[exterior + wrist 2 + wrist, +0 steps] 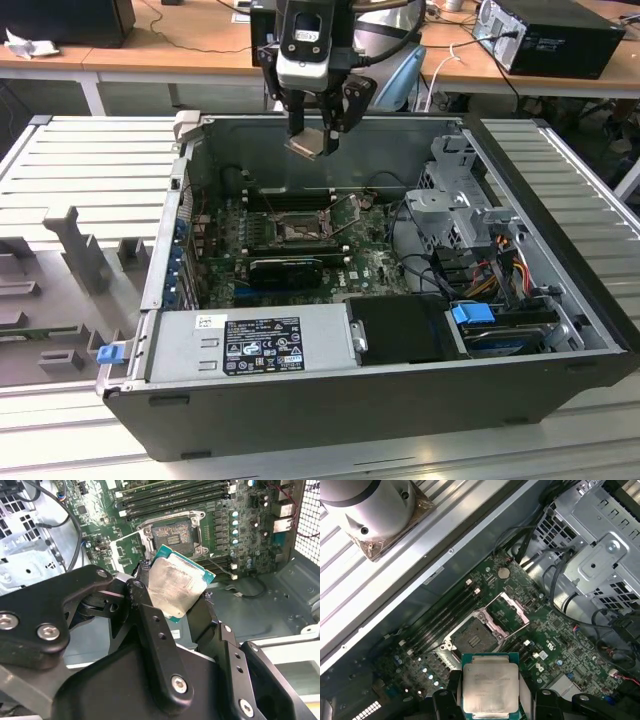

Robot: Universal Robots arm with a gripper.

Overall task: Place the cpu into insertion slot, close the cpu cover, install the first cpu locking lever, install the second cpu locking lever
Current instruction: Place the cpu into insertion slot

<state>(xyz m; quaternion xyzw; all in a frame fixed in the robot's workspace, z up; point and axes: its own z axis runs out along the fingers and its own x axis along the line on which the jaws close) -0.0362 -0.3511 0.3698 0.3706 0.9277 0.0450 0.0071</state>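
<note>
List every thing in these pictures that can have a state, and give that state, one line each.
gripper: shut on the cpu, above the open case.
cpu: held in the air, not yet in the socket.
insertion slot: empty and uncovered.
cpu cover: swung open beside the slot.
computer case: side open, green board exposed.

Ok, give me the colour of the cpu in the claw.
The cpu: pale silver face, green edge; best in the first wrist view.
</note>
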